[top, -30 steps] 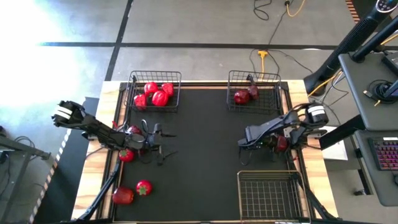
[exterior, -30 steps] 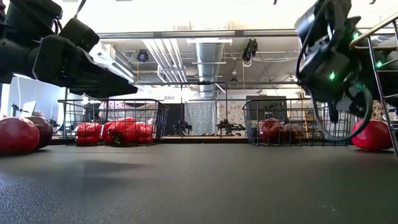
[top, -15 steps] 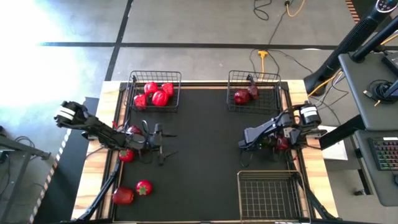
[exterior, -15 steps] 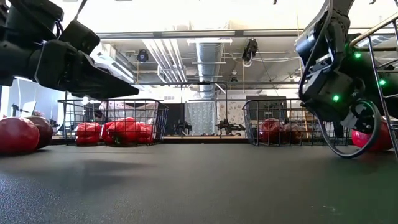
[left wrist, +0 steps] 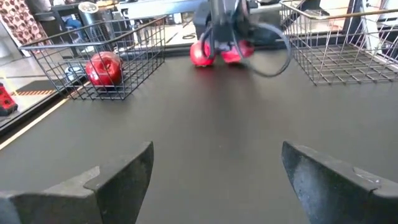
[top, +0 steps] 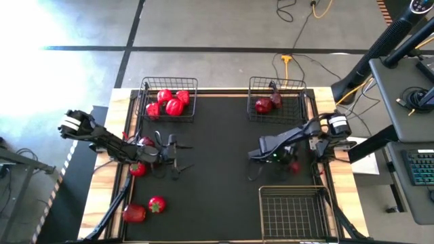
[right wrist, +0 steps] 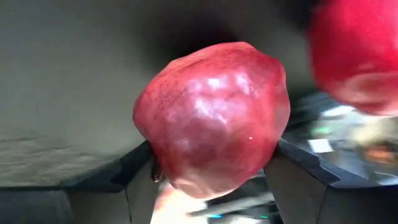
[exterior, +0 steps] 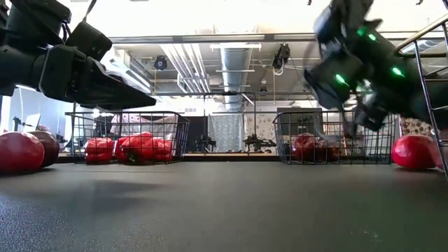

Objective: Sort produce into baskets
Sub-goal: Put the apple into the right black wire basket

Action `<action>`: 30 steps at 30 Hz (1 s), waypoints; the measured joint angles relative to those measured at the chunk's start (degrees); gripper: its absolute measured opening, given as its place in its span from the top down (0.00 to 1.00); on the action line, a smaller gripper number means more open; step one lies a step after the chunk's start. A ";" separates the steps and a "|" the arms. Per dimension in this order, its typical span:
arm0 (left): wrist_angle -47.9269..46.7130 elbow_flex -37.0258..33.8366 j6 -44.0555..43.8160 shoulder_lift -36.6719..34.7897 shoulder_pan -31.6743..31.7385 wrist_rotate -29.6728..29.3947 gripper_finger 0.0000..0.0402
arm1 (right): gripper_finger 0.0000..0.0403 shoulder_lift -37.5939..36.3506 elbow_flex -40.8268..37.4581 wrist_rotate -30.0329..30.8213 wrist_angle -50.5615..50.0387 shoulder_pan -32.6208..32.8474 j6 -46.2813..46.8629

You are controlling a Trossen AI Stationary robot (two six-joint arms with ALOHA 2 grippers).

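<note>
A dark maroon round fruit, glossy with a faintly mottled skin, sits gripped between the right gripper's two dark fingers, above the black mat near the table's right side. Another red piece lies just beside it. The left gripper hangs wide and empty over the mat's left part. Three black wire-mesh baskets: the far left one holds bright red peppers, the far right one maroon fruit, the near one nothing
</note>
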 joint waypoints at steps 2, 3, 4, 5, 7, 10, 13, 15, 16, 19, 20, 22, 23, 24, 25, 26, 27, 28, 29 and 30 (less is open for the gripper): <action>0.08 0.00 0.04 -0.06 0.00 0.00 0.16 | 0.40 -0.42 4.27 -4.52 -0.67 0.23 3.71; 0.06 0.00 0.03 -0.15 0.00 0.00 0.16 | 0.40 -0.61 6.54 -5.85 -0.48 0.38 4.88; 0.17 0.02 0.03 -0.19 0.00 0.00 0.16 | 0.40 -0.72 9.10 -6.18 -0.38 0.54 5.93; 0.23 0.02 0.03 -0.22 0.00 0.00 0.16 | 0.40 -0.82 11.52 -5.64 -0.42 0.64 7.02; 0.18 0.02 -0.06 -0.22 0.00 0.00 0.16 | 0.40 -1.19 16.79 -3.04 -0.46 0.65 8.74; 0.17 0.02 -0.68 -0.22 0.00 0.02 0.16 | 0.40 -2.24 24.41 6.23 -1.18 -0.21 10.60; 0.19 0.02 -0.72 -0.22 0.00 0.04 0.16 | 0.40 -3.38 30.77 16.88 -2.29 -2.53 13.16; 0.23 0.02 -0.47 -0.23 0.00 0.09 0.16 | 0.41 -4.15 33.92 23.96 -4.66 -5.00 15.51; 0.32 0.02 -0.22 -0.28 0.00 0.10 0.16 | 0.41 -4.58 35.08 27.45 -6.12 -6.68 16.89; 0.72 0.02 -0.08 -0.50 0.00 0.20 0.16 | 0.41 -5.91 36.49 32.80 -7.84 -14.15 18.61; 0.78 0.02 -0.06 -0.53 0.00 0.20 0.16 | 0.41 -6.40 36.25 33.44 -7.41 -17.31 18.74; 0.72 0.02 -0.04 -0.55 0.00 0.20 0.16 | 0.41 -7.02 35.19 35.77 -7.22 -23.90 20.13; 0.74 0.02 -0.04 -0.55 0.00 0.20 0.16 | 0.41 -7.16 34.47 37.19 -7.26 -27.16 20.76; 0.74 0.02 -0.03 -0.55 0.00 0.20 0.16 | 0.41 -7.16 33.76 38.18 -7.28 -30.29 21.08; 0.73 0.02 -0.01 -0.55 0.00 0.20 0.16 | 0.41 -7.16 32.83 38.59 -6.99 -33.23 20.89; 0.72 0.02 -0.01 -0.55 0.00 0.20 0.16 | 0.41 -7.13 31.73 38.36 -5.94 -35.77 19.69; 0.73 0.02 -0.02 -0.55 0.00 0.20 0.16 | 0.41 -7.01 30.57 37.91 -4.82 -37.93 17.72; 0.72 0.02 -0.02 -0.55 0.00 0.20 0.16 | 0.41 -6.96 29.37 37.31 -3.44 -39.63 16.04; 0.72 0.02 -0.04 -0.55 0.00 0.24 0.16 | 0.40 -6.92 28.08 36.55 -2.14 -41.31 14.52; 0.72 0.02 -0.06 -0.50 0.00 0.24 0.16 | 0.40 -6.82 26.66 36.14 -0.75 -42.78 13.43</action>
